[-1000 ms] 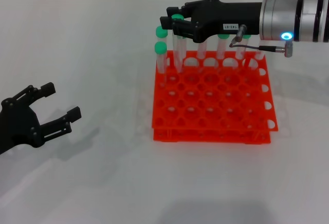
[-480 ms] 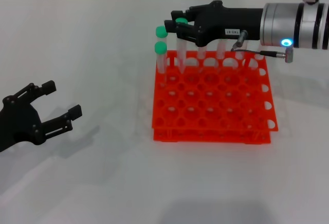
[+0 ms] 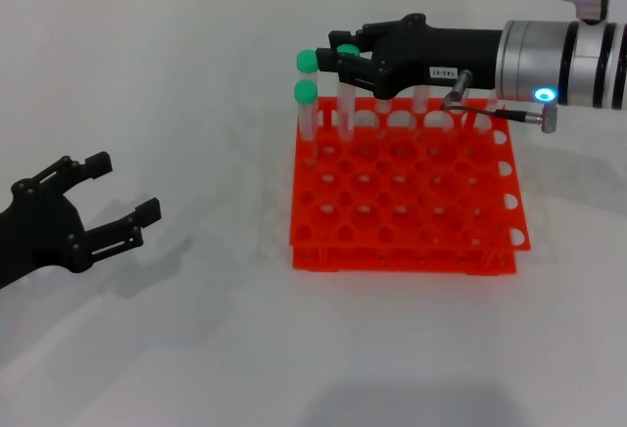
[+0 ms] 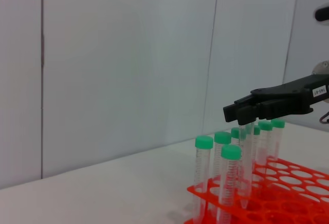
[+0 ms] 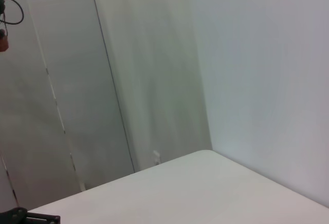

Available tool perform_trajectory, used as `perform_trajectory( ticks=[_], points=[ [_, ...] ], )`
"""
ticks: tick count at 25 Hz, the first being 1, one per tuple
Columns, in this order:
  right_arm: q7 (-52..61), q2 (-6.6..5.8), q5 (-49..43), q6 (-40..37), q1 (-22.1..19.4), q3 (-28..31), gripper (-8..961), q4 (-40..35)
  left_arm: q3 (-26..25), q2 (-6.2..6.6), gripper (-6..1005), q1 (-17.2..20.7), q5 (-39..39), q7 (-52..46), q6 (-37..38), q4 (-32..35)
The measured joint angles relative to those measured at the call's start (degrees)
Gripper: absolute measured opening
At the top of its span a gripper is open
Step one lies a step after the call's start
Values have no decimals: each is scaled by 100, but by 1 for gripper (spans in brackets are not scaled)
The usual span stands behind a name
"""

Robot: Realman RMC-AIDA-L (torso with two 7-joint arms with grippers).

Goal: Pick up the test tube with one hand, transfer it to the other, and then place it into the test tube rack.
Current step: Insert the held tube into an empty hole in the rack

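My right gripper (image 3: 340, 55), black with a white label, hovers over the back left corner of the orange-red test tube rack (image 3: 392, 251). It is shut on the test tube (image 3: 346, 106) around its green cap. The tube hangs upright, and in the left wrist view its tip (image 4: 241, 202) sits just above the rack's top tier (image 4: 267, 206), under the same gripper (image 4: 247, 113). My left gripper (image 3: 123, 188) rests open and empty, low at the left, well away from the rack.
Several other green-capped tubes (image 3: 307, 104) stand in the rack's back row and left column, close beside the held tube; they also show in the left wrist view (image 4: 203, 172). Bare white table lies between the left gripper and the rack.
The right gripper has moved slightly right and down with the tube, bringing it lower over the rack's back left holes. The left gripper has barely shifted.
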Motion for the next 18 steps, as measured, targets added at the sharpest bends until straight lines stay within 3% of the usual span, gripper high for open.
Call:
perform_trajectory(
  ticks=[10,18],
  points=[
    [-288,0,290,74,-81,-17,250,218,0,-4,892,-102,37,-23,-64,-39],
    [-655,0,747,94,-208,-361,271,239,0,3,888,-132,37,-23,-128,-56]
  ],
)
